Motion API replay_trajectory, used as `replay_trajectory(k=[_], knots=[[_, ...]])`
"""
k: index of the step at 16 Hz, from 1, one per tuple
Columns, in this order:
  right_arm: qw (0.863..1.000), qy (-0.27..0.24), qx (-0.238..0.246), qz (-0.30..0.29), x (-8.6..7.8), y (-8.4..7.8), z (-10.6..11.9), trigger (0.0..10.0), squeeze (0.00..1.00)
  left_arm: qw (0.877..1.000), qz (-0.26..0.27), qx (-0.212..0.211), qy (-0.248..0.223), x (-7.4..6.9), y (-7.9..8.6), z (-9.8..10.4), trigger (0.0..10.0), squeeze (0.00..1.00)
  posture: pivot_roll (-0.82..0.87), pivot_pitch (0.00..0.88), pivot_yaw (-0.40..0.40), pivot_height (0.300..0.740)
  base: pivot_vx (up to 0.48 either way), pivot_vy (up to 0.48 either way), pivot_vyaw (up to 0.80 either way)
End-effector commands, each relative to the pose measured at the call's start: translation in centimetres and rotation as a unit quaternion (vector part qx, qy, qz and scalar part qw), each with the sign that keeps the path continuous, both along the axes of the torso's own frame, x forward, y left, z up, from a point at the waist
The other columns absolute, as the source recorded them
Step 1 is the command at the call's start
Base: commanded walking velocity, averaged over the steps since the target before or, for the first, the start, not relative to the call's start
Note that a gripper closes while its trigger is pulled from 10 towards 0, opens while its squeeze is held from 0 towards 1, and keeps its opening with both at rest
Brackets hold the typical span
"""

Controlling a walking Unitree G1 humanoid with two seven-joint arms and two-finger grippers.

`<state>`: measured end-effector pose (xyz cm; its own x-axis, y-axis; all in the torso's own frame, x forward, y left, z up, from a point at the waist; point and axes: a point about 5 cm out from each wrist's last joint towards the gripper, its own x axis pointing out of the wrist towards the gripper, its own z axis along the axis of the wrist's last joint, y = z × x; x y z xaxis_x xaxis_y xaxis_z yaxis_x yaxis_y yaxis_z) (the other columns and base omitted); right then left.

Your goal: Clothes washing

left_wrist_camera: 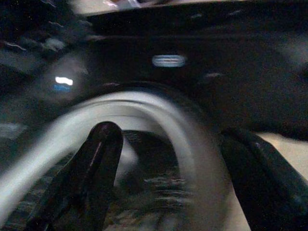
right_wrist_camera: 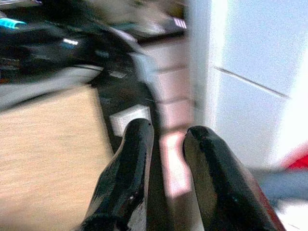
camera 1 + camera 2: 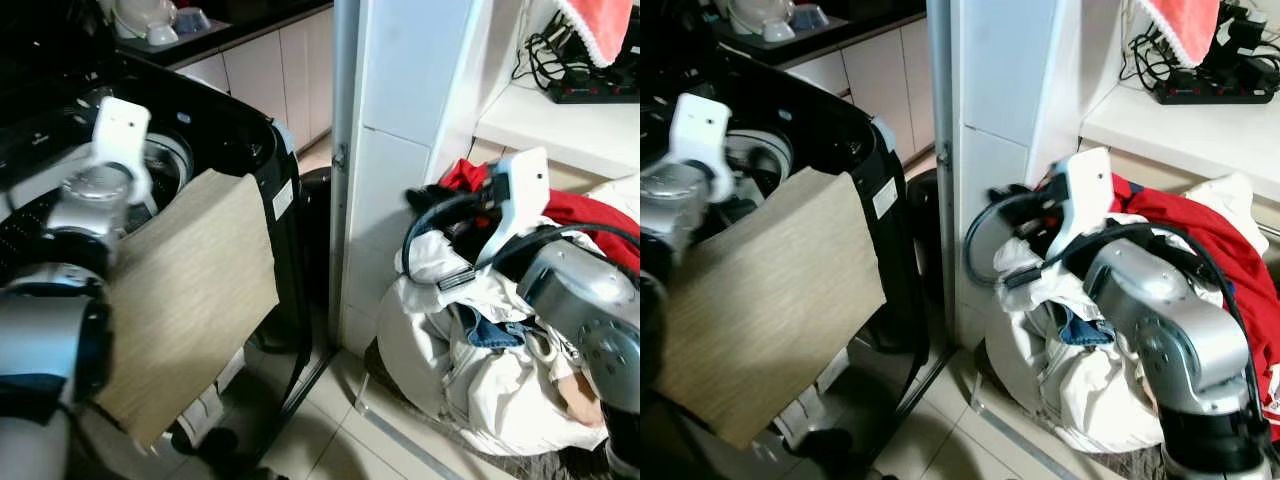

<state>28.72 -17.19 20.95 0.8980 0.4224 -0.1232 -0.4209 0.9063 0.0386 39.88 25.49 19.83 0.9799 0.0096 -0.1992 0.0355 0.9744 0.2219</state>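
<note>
Washer (image 3: 240, 140): a black top-loader on the robot's left, lid off the drum, pale drum ring (image 1: 159, 120) showing inside.
Beige cloth (image 3: 190, 300): a flat tan sheet draped over the washer's front edge, hanging down its face toward the floor.
Left claw (image 1: 168, 159): over the washer opening, pointing into the drum; its two black fingers (image 1: 96, 163) stand wide apart with nothing between them. The wrist view is blurred.
Left arm (image 3: 95, 200): silver, raised above the washer rim, partly in front of the beige cloth.
Right claw (image 2: 166, 144): in the air over the laundry heap, beside the white wall; its fingers (image 2: 130, 159) are nearly together, a thin gap left, nothing held. The view past it takes in the beige cloth and the washer's corner, blurred.
Right arm (image 3: 1140, 300): bent over the laundry heap, a black cable looping off it.
Laundry heap (image 3: 480, 370): on the robot's right, against the white wall; mostly white cloth, with a scrap of blue denim (image 3: 490, 335) tucked in it.
Red garment (image 3: 1200, 240): lying on the heap's back and right side.
Shelf (image 3: 560, 125): white, above the heap, carrying a black power strip (image 3: 595, 92) with cables; a pink towel (image 3: 600, 25) hangs over it.
Tabletop (image 3: 230, 30): dark, behind the washer, with white dishes (image 3: 145, 18) on it.
Floor (image 3: 320, 430): pale tiles between washer and heap.
</note>
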Motion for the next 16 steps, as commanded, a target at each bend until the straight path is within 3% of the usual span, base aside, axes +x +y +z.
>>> replay_trajectory(k=[1, 2, 3, 4, 5, 6, 7, 9, 12, 13, 16], knots=[[0.996, 0.001, -0.022, -0.083, 1.2, -2.1, -0.1, 10.0, 0.0, 0.995, -0.085, -0.038, -0.022, 0.4, -2.9, 0.3, 10.0, 0.0, -0.15, 0.0, 0.094, 0.74, 0.0, 0.0, 0.0], [0.994, 0.008, -0.033, -0.105, 1.6, -2.7, -0.4, 10.0, 0.12, 0.99, -0.124, -0.061, -0.03, 0.4, -4.4, 0.0, 10.0, 0.0, -0.15, 0.0, 0.094, 0.74, 0.0, 0.0, 0.0], [0.989, 0.024, -0.05, -0.138, 2.3, -4.0, -1.0, 10.0, 1.0, 0.974, -0.198, -0.099, -0.051, -0.1, -7.4, -0.5, 10.0, 0.0, -0.15, 0.0, 0.096, 0.74, 0.0, 0.0, 0.0], [0.983, 0.038, -0.087, -0.16, 2.8, -5.4, -1.6, 10.0, 1.0, 0.955, -0.268, -0.11, -0.061, -1.1, -10.1, -0.9, 10.0, 0.0, -0.15, 0.0, 0.093, 0.74, 0.0, 0.0, 0.0], [0.979, 0.044, -0.104, -0.169, 3.0, -6.0, -1.9, 10.0, 1.0, 0.947, -0.293, -0.112, -0.062, -1.6, -11.0, -1.1, 10.0, 0.0, -0.15, 0.0, 0.093, 0.74, 0.0, 0.0, 0.0], [0.973, 0.059, -0.136, -0.176, 3.4, -7.3, -2.5, 10.0, 1.0, 0.923, -0.357, -0.131, -0.057, -3.1, -13.1, -1.5, 10.0, 0.0, -0.15, 0.0, 0.09, 0.74, 0.0, 0.0, 0.0], [0.969, 0.073, -0.153, -0.178, 3.7, -8.3, -3.1, 10.0, 1.0, 0.899, -0.409, -0.145, -0.05, -4.4, -14.5, -1.6, 10.0, 0.0, -0.14, 0.0, 0.087, 0.74, 0.0, 0.0, 0.0], [0.963, 0.09, -0.176, -0.183, 4.7, -10.0, -4.0, 10.0, 1.0, 0.868, -0.475, -0.145, -0.03, -6.7, -16.0, -2.2, 10.0, 0.0, -0.14, 0.0, 0.085, 0.74, 0.0, 0.0, 0.0], [0.954, 0.095, -0.218, -0.181, 5.4, -11.2, -4.8, 10.0, 1.0, 0.853, -0.502, -0.145, -0.007, -8.3, -16.7, -2.6, 10.0, 0.0, -0.14, 0.0, 0.086, 0.74, 0.0, 0.0, 0.0], [0.951, 0.105, -0.231, -0.175, 5.6, -11.6, -5.3, 10.0, 0.0, 0.851, -0.506, -0.142, 0.002, -8.8, -16.8, -2.7, 10.0, 0.0, -0.13, 0.0, 0.085, 0.74, 0.0, 0.0, 0.0], [0.949, 0.142, -0.236, -0.153, 5.9, -12.2, -6.4, 10.0, 0.0, 0.842, -0.52, -0.142, 0.024, -9.8, -16.9, -2.9, 10.0, 0.0, -0.13, 0.0, 0.082, 0.74, 0.0, 0.0, 0.0]])
